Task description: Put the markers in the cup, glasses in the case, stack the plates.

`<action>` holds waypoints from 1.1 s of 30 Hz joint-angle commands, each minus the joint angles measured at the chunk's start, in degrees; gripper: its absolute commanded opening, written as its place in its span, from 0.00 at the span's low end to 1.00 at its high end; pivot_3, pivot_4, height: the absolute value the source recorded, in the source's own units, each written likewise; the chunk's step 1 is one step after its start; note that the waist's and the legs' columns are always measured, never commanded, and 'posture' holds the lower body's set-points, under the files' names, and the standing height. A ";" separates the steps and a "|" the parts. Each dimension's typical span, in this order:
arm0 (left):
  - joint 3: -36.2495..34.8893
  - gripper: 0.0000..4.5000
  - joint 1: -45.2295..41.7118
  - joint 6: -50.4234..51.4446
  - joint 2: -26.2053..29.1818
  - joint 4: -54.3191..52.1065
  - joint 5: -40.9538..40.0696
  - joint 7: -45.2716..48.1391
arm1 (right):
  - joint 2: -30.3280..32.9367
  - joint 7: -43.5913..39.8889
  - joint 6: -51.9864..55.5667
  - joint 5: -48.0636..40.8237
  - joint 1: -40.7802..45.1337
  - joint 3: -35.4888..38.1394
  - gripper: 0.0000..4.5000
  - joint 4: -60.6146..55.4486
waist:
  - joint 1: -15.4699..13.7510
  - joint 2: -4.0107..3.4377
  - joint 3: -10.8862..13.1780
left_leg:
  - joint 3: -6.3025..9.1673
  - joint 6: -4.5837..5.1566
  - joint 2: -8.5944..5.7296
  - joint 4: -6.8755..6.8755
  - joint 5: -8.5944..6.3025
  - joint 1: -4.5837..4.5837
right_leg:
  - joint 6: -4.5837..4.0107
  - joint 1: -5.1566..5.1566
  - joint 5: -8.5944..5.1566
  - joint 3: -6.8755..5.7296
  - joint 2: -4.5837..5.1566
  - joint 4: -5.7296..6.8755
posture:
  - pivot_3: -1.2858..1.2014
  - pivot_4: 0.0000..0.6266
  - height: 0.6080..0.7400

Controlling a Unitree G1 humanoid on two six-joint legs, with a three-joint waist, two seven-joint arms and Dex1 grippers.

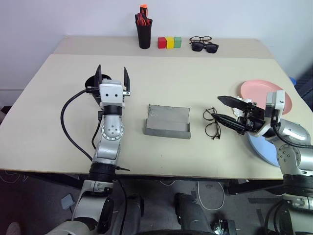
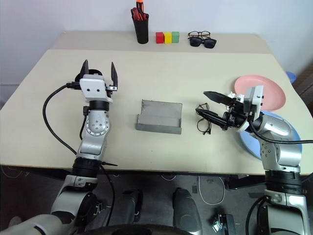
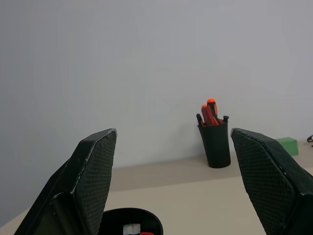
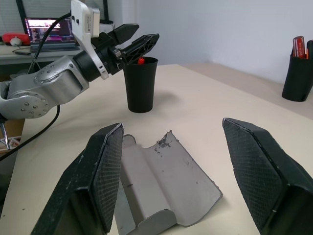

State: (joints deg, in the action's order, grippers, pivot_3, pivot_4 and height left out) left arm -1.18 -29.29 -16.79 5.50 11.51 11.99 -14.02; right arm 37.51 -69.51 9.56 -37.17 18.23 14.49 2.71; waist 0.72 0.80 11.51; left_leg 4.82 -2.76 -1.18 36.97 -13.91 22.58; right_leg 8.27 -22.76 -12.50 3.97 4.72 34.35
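Note:
My left gripper point(image 1: 112, 69) stands open, fingers up, just in front of the black cup point(image 1: 92, 84). A red marker tip point(image 4: 141, 60) pokes out of the cup point(image 4: 141, 83), and a white marker end point(image 3: 131, 228) shows inside its rim. The grey case point(image 1: 167, 121) lies open at the table's middle. The wire-framed glasses point(image 1: 212, 122) lie to its right. My right gripper point(image 1: 218, 107) is open with nothing in it, pointing left, its tips just above the glasses. The pink plate point(image 1: 261, 92) lies at the right, and the light blue plate point(image 1: 260, 147) is partly under my right arm.
At the back stand a black pen holder point(image 1: 144, 34) with red and orange pens, three coloured blocks point(image 1: 169, 42), and black sunglasses with dark-framed spectacles point(image 1: 204, 44). The blue plate lies near the table's right front edge. A laptop point(image 4: 49, 32) sits on a desk beyond.

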 commanded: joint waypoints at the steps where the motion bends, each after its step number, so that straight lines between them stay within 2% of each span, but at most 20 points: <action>1: 0.15 0.85 -0.85 -0.72 -0.12 -1.54 0.40 -0.05 | 0.48 -0.07 -0.53 -0.43 0.55 1.13 0.73 -1.45 | 0.00 0.00 0.00 | 0.00 0.00 0.00 0.00 0.00 0.00 | 0.00 0.00 0.00 0.00 0.00 0.00 | 0.52 0.24 1.00; 33: 0.53 0.85 -0.46 -0.74 -0.95 -1.64 0.42 0.15 | 1.04 -0.05 -0.10 -0.63 -0.17 1.62 0.73 -2.08 | 0.00 0.00 0.00 | 0.00 0.00 0.00 0.00 0.00 0.00 | 0.00 0.00 0.00 0.00 0.00 0.00 | 0.52 0.24 1.00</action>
State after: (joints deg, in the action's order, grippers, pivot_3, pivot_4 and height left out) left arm -0.90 -29.28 -16.77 4.49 11.50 12.00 -13.95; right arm 37.53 -69.53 9.67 -37.20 18.10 14.49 2.54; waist 0.72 0.80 11.51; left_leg 4.82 -2.76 -1.18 36.97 -13.91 22.58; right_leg 8.27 -22.76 -12.50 3.97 4.72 34.34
